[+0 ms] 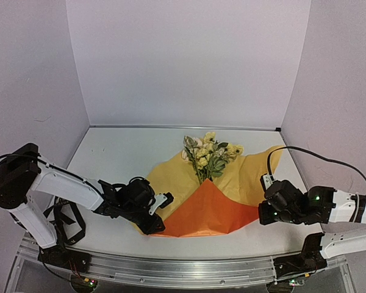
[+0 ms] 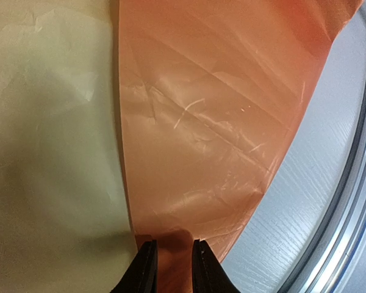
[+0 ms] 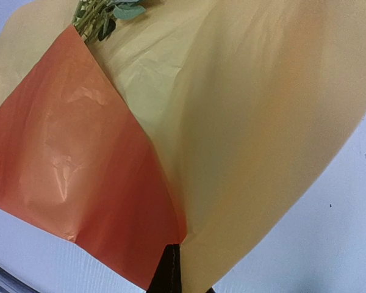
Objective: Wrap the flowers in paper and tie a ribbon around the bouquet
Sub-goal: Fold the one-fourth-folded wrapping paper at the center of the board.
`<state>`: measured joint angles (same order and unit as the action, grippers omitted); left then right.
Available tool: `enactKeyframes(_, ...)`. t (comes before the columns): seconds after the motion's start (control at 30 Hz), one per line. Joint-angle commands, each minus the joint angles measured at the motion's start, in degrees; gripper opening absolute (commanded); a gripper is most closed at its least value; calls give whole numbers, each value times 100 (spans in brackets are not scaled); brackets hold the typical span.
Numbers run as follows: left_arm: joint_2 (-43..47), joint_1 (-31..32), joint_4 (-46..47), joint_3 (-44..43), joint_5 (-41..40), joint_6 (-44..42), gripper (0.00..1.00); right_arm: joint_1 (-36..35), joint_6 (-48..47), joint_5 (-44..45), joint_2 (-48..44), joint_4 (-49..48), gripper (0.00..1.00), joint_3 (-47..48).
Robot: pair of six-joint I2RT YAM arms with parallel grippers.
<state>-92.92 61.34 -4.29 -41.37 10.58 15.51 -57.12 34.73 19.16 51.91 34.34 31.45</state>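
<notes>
The flowers [image 1: 207, 152] lie on the paper [image 1: 171, 177], pale yellow side up, blossoms toward the back. The near corner is folded up over the stems as an orange triangle [image 1: 210, 210]. My left gripper [image 1: 154, 224] is at the fold's left end; in the left wrist view its jaws [image 2: 174, 253] stand slightly apart with a hump of orange paper [image 2: 201, 122] between them. My right gripper [image 1: 262, 213] is at the fold's right end, shut on the paper's edge [image 3: 182, 253]; yellow paper [image 3: 250, 122] hides one finger. Green stems [image 3: 104, 15] show there. I cannot pick out the ribbon with certainty.
Black loops [image 1: 67, 223] hang under the left arm near its base; cable or ribbon, I cannot tell. White walls close in the table [image 1: 122, 152] on three sides. A metal rail [image 1: 183, 271] runs along the near edge.
</notes>
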Motion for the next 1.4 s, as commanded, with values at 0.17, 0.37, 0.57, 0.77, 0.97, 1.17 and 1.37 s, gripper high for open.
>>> enactKeyframes(0.17, -525, 9, 632, -287, 250, 145, 16, 10, -314, -807, 896, 123, 0, 1220)
enactKeyframes(0.37, -497, 9, 677, -234, 226, 145, 16, -15, -81, -1965, 1927, -420, 0, 1928)
enactKeyframes(0.57, -394, 9, 724, -136, 221, 183, 16, -18, -57, -3034, 3347, -923, 0, 2831)
enactKeyframes(0.77, -199, 9, 716, -41, 176, 199, 16, -14, 183, -3693, 4538, -1321, 0, 3509)
enactKeyframes(0.97, -54, -3, 627, -41, 161, 217, 16, 8, 323, -3812, 5127, -1549, 0, 3706)
enactKeyframes(1.17, 444, -240, 470, -65, 232, 306, 23, 12, 452, -3935, 5504, -1792, 0, 3731)
enactKeyframes(1.37, 853, -603, 473, -39, 528, 573, 28, 55, 618, -4054, 5780, -2182, 11, 3714)
